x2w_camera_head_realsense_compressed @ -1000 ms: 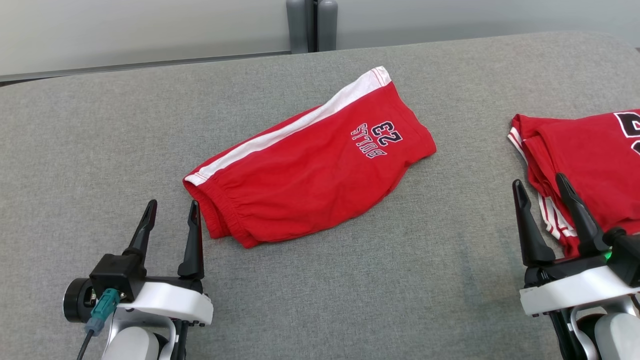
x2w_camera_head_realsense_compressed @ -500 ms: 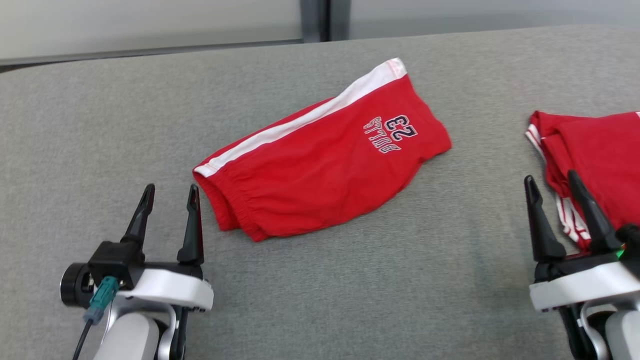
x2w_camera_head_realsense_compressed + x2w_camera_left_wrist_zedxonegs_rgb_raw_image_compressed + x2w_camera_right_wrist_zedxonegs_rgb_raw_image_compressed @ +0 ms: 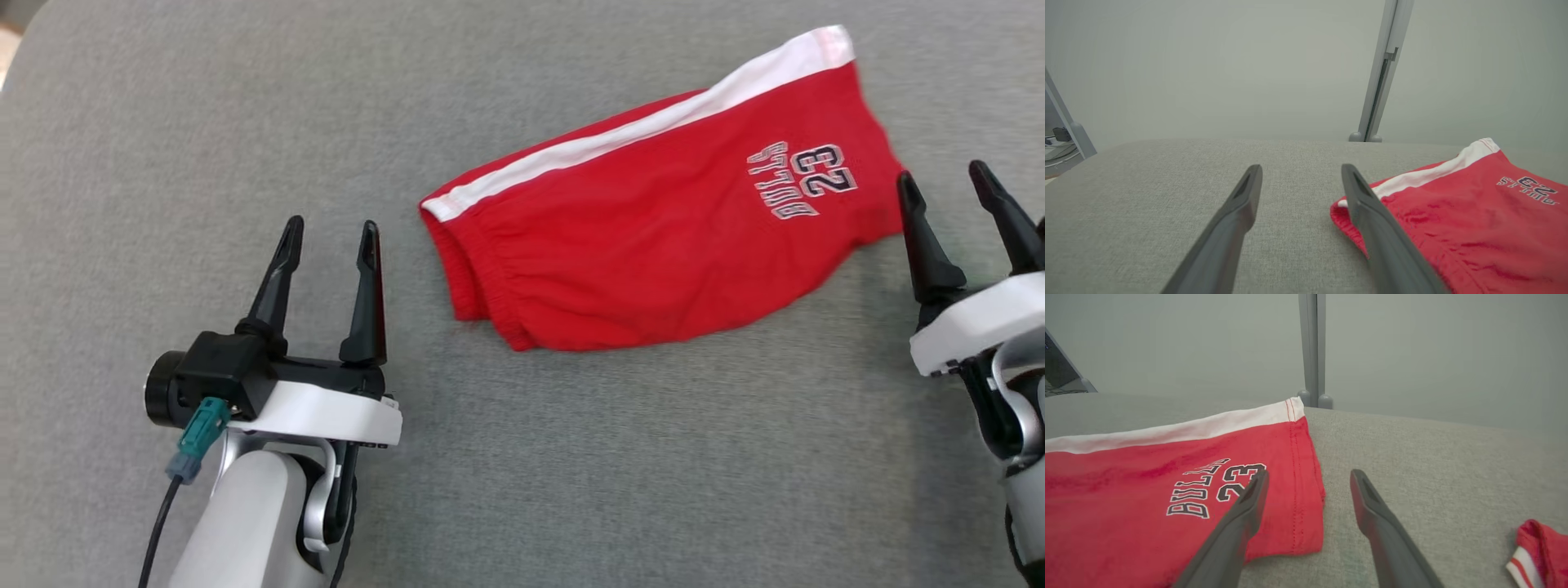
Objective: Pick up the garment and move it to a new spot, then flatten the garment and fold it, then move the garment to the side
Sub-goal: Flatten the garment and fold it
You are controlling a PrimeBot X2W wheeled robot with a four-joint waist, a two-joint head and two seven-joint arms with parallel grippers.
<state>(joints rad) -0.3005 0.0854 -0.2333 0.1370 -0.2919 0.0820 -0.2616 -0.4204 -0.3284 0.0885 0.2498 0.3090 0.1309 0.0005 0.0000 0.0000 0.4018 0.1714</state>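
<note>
Cushion (image 3: 571, 457) of grey cloth carries everything. Nearest, the left gripper (image 3: 331, 223), fingers spread and empty, points past the waistband end of the red shorts (image 3: 653, 237), just beside it. The right gripper (image 3: 940, 171), likewise spread and empty, is at the leg hem. The shorts lie folded mid-cushion, white stripe toward the far edge. Another red garment (image 3: 1535, 547) lies further right.

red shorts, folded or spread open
Folded in half. The red shorts show one leg outline, with the white side stripe along the far edge and the waistband end doubled in two layers.
</note>
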